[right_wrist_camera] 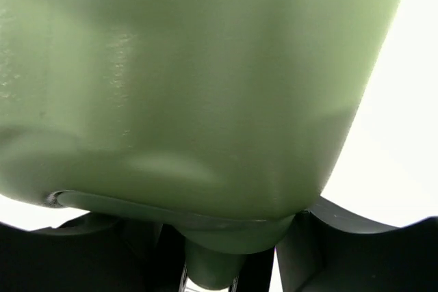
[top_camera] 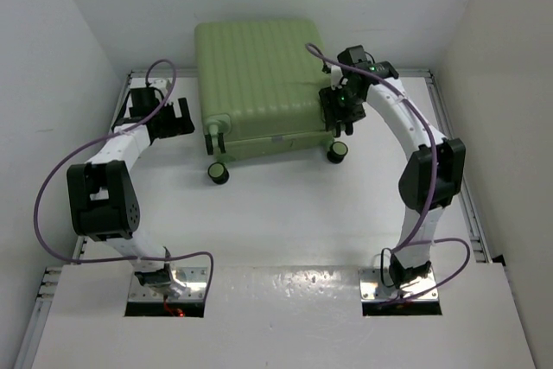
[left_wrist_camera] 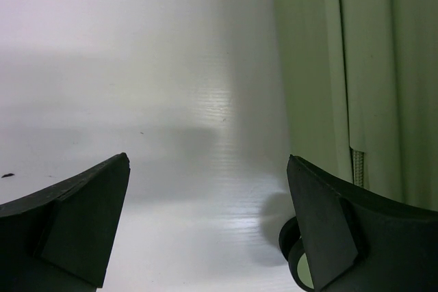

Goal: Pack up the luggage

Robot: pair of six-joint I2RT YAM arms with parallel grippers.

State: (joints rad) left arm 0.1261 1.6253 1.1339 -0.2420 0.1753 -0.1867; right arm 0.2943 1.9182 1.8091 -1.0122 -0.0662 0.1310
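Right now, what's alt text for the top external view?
Closed light-green luggage lies flat at the far middle of the white table, wheels on its near edge. The right gripper is at its near right corner; the left gripper, open, is beside its left side.

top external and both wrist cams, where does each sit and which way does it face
top external: above and behind the robot, looking down on the table, both arms and the luggage.
left wrist: behind the open left end effector, facing the luggage's side and a wheel.
right wrist: close against the luggage shell; the right end effector frames the bottom.
shared: all three see the luggage.
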